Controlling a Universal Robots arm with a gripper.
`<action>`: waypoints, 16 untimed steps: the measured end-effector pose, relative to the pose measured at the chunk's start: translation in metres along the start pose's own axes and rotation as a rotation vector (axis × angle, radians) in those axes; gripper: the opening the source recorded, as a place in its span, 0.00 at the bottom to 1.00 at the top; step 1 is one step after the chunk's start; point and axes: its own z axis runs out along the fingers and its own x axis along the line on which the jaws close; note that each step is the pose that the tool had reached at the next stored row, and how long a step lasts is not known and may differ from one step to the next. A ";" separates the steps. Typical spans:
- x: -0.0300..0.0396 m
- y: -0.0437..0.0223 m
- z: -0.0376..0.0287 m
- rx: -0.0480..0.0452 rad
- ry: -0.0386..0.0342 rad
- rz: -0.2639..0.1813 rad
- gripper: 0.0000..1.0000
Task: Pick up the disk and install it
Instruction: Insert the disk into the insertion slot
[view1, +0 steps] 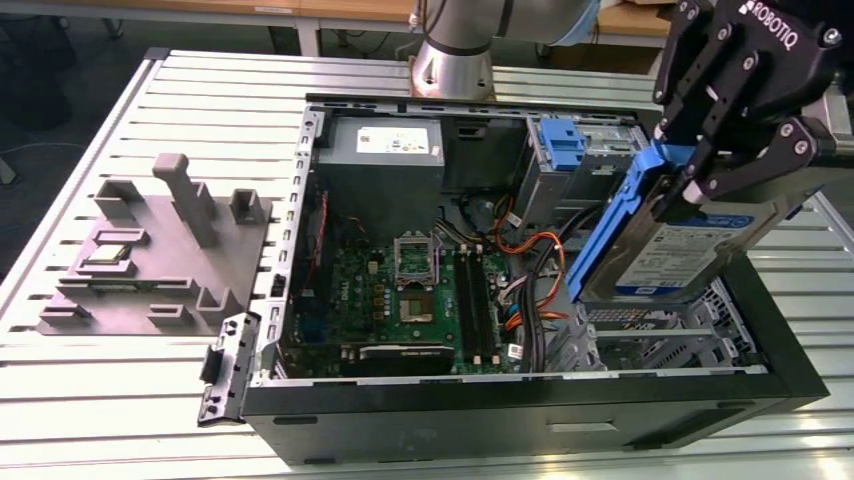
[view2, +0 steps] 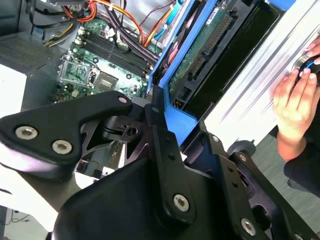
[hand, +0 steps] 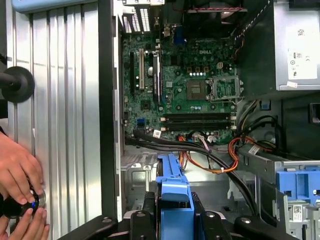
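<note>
1. One disk hung tilted in the air, label side facing the exterior view, blue rails along its edges.
2. Gripper had it clamped: fingers closed on the upper end, blue rail pinched between them in both wrist views.
3. Disk was over the drive cage, at the exterior view's right of the open computer case.
4. Motherboard lay exposed beside the cage.
5. Grey fixture stood on the slatted table, right beside the case.
6. Person's hands were on a black knob at the table edge.
</note>
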 end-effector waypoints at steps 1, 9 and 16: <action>0.0002 -0.0013 0.0004 0.0001 -0.0001 0.000 0.36; 0.0005 -0.0077 0.0038 0.0039 -0.0001 0.000 0.36; 0.0007 -0.0158 0.0073 0.0052 -0.0001 0.000 0.36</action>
